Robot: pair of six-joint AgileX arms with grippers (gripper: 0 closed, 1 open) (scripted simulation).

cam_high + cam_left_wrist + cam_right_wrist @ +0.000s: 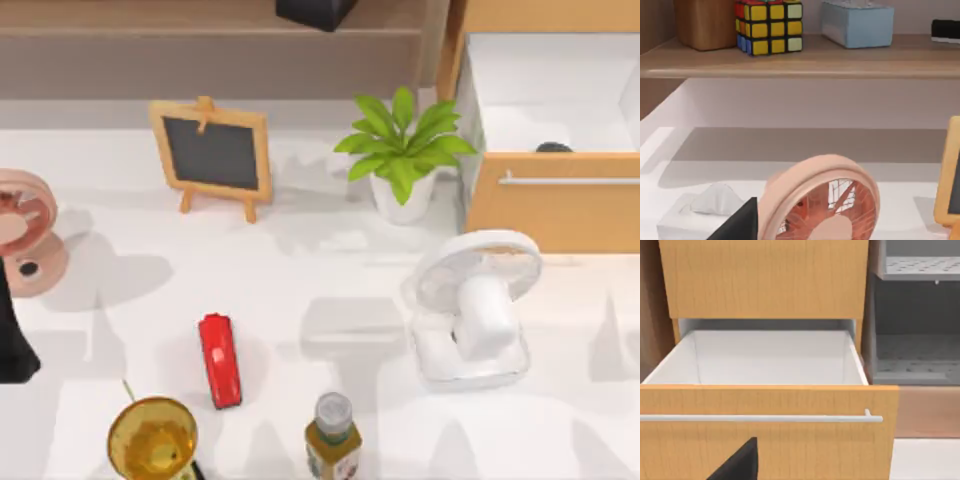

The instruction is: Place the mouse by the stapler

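Stapler (220, 360) is lying flat on the white table (330, 290), front-left area, squarish end pointing away from the front edge, narrow end toward it. Nothing is touching it. Mouse (553, 148) is sitting inside the open wooden drawer (552, 205) at back right, w/ just its dark top peeking over the drawer front; well apart from the stapler.

Left arm (12, 340) is sitting at the table's left edge, beside the pink fan (28, 228). Claw state, both arms: cannot tell.

Right wrist view is facing the drawer front and its handle (760, 418).

White fan (475, 305) is standing between drawer and stapler. Bottle (332, 436) and gold bell (153, 438) are near the front edge, either side of the stapler.
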